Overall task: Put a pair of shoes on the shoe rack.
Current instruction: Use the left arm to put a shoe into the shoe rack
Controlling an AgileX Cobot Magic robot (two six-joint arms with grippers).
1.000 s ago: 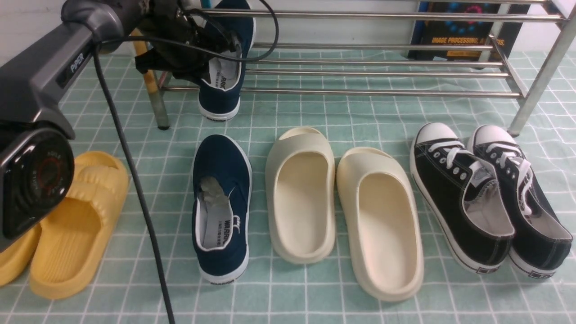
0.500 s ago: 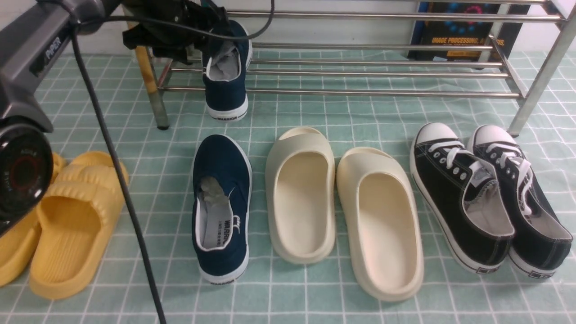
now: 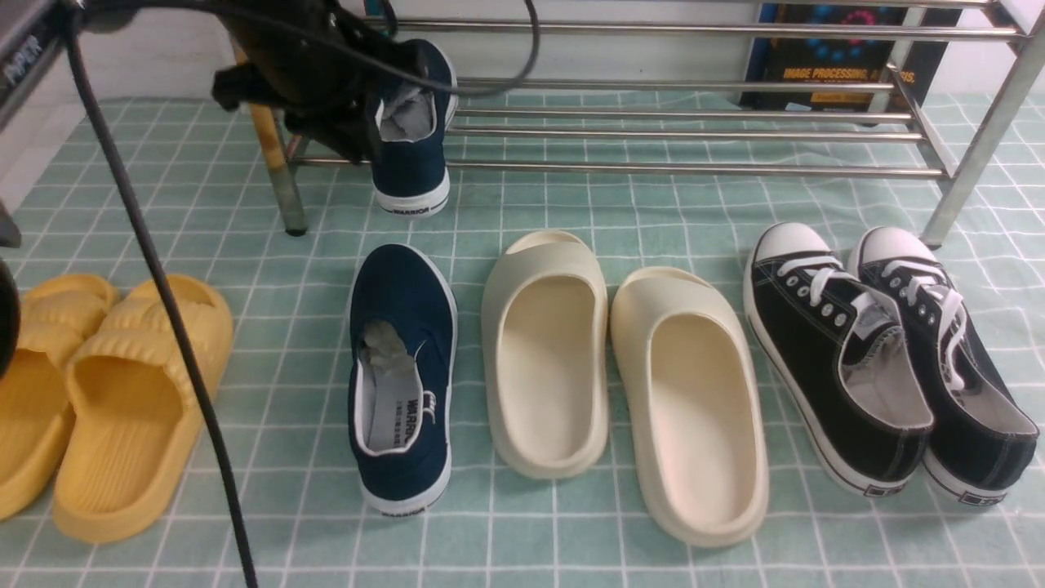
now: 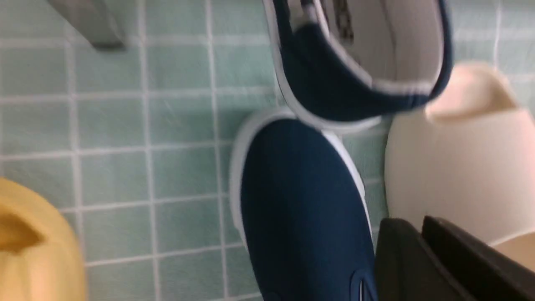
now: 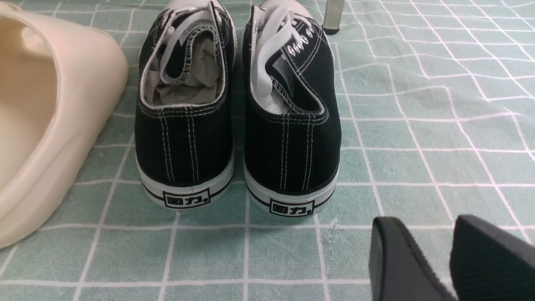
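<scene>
One navy shoe point(image 3: 411, 155) of your pair lies on the lowest tier of the shoe rack point(image 3: 694, 169), at its left end just right of the left leg. Its toe points away from you. The heel, with its WARRIOR lettering, hangs over the near bar and tips down toward the worktop point(image 3: 571, 204); you cannot tell whether it touches the cloth.

Your left gripper point(image 4: 407, 234) hovers close against that shoe's left side in the front view. In the left wrist view its fingers show only as a blurred dark corner, clear of the shoe's heel, so you cannot tell whether they are parted or closed.

The other navy shoe point(image 3: 402, 367) sits flat on the green checked cloth, nearer to you than the rack and roughly in line with the first, toe toward the rack. To its right lie the cream slides point(image 3: 544, 359), then the black sneakers point(image 3: 833, 359) at the right end of the row. The yellow slides point(image 3: 131, 392) lie at the left end.

Your right gripper point(image 5: 436, 238) hangs low over the cloth near the sneakers' heels, its fingers a little apart with nothing between them.
</scene>
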